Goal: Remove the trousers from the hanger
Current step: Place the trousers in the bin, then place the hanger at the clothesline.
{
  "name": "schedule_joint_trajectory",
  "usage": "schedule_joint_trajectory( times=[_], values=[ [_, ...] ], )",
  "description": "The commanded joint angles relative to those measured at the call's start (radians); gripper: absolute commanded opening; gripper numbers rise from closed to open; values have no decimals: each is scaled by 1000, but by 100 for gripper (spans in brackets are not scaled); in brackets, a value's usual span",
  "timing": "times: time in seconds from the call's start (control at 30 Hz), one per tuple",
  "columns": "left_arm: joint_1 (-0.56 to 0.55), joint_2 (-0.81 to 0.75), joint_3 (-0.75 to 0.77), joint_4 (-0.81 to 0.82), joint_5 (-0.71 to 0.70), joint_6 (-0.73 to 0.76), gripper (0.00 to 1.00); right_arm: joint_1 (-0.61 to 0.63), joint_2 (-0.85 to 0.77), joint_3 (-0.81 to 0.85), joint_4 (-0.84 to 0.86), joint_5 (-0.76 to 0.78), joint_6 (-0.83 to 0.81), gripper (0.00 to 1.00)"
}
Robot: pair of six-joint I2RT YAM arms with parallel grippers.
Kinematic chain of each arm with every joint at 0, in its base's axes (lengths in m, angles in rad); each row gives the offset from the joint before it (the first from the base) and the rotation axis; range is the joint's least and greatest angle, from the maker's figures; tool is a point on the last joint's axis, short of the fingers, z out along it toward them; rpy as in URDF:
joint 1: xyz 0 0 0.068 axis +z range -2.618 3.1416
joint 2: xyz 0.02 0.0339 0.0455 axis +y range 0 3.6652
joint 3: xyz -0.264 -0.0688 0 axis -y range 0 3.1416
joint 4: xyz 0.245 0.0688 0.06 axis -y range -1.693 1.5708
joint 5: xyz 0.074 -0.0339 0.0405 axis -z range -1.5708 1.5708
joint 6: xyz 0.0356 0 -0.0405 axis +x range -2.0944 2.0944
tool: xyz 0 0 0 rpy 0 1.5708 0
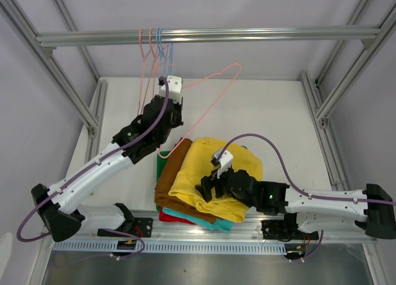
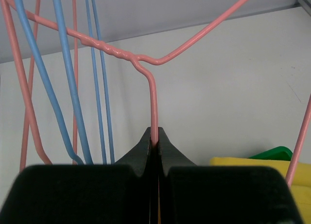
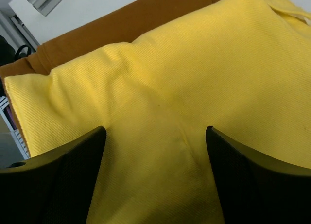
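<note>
My left gripper (image 1: 164,82) (image 2: 154,131) is shut on the wire of a bare pink hanger (image 1: 201,112) (image 2: 153,100), held tilted above the table behind the pile. The trousers lie stacked at the table's front: the yellow pair (image 1: 210,170) (image 3: 194,78) (image 2: 243,162) on top, then brown (image 1: 173,174) (image 3: 121,25), with teal (image 1: 210,222) and red (image 1: 167,217) edges showing beneath. My right gripper (image 1: 207,189) (image 3: 155,136) is open, low over the yellow pair, with the cloth spread between its fingers.
A green cloth shows under the brown pair at the pile's left side. Several pink and blue hangers (image 1: 159,47) (image 2: 63,88) hang from the overhead metal rail (image 1: 247,34). Frame posts stand at both sides of the table.
</note>
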Motion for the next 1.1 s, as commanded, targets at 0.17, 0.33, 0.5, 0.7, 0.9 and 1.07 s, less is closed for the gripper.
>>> schedule_joint_trajectory(
  times=[0.17, 0.33, 0.5, 0.7, 0.9, 1.07],
  values=[
    [-3, -52, -5, 30, 39, -5, 1, 24, -136, 250, -159, 131, -75, 90],
    [-29, -82, -16, 52, 40, 18, 0, 17, -200, 276, -55, 219, -118, 89],
    [-57, -107, -10, 49, 48, 16, 1, -63, -219, 273, 62, 296, -63, 82],
    [-81, -138, -10, 53, 54, 13, 1, -230, -176, 256, 188, 83, 81, 81],
    [-92, -136, -5, 42, 72, 3, 1, -304, -133, 253, 308, -32, 133, 79],
    [-100, -136, -4, 39, 77, -2, 1, -335, -114, 247, 389, -122, 161, 75]
  ],
)
